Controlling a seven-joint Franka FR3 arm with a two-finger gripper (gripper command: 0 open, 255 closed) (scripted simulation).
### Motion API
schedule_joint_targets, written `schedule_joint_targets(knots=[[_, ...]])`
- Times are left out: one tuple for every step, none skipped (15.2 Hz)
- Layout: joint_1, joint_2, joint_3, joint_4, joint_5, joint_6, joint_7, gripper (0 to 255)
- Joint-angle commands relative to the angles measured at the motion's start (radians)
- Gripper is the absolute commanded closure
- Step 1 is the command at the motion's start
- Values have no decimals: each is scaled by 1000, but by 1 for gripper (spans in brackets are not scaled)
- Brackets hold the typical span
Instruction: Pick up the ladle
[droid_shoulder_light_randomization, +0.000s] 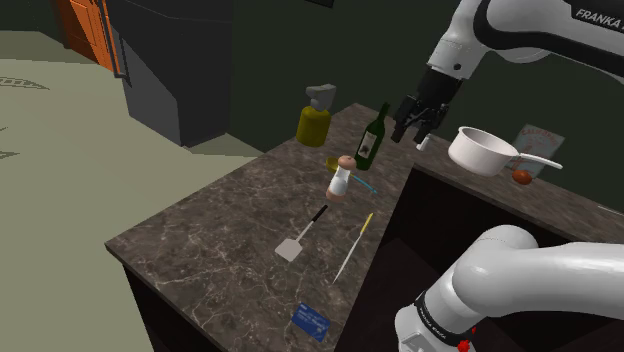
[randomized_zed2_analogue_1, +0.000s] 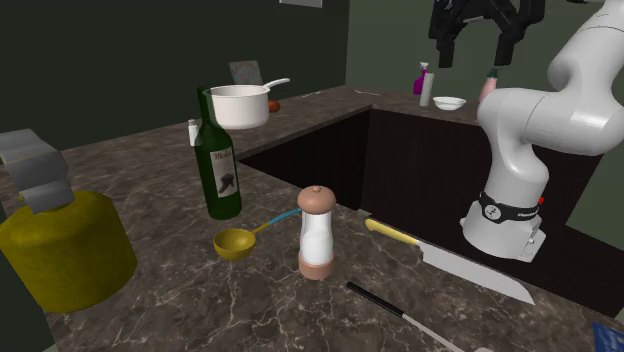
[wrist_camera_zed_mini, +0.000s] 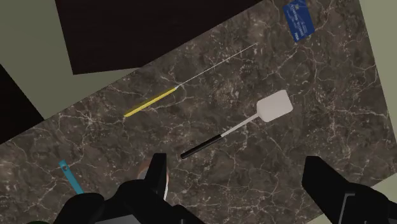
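My claw hung high above the dark marbled counter, with its two black fingers set wide apart and nothing between them. Below it stood a shaker with a brown cap and base.

The ladle lay flat on the counter, well below the claw and not held. In the second exterior view its yellow bowl rested just in front of a green wine bottle. Its blue handle ran off behind the shaker toward the counter's inner edge.

Further along the counter from the shaker lay a spatula with a black handle and a pale square blade. A knife with a yellow handle lay roughly parallel to it, nearer the edge that drops into a dark recess. Beyond these two, near the counter's end, a blue card lay flat.

On the other side of the bottle, upright at the counter's back corner, stood a yellow soap dispenser with a grey pump.

Across the recess, on the adjoining stretch of counter, sat a white pot with a long handle, and a small red fruit was close beside it. Farthest off in the second exterior view, a white bowl and a purple spray bottle stood side by side on the counter behind my arm.
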Motion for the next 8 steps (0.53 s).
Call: schedule_joint_targets(knots=[[0, 0, 0, 0, 0, 0, 0, 0], [0, 8, -10, -21, -14, 31, -24, 0], [-1, 17, -20, -42, -28, 62, -47, 0], [-1, 28, -30, -60, -42, 94, -70, 0], [-2, 41, -40, -78, -55, 127, -92, 0], [-2, 55, -50, -94, -68, 160, -114, 0], [-3, 71, -61, -109, -81, 193, -136, 0], [-4, 88, -72, -122, -94, 227, -158, 0]])
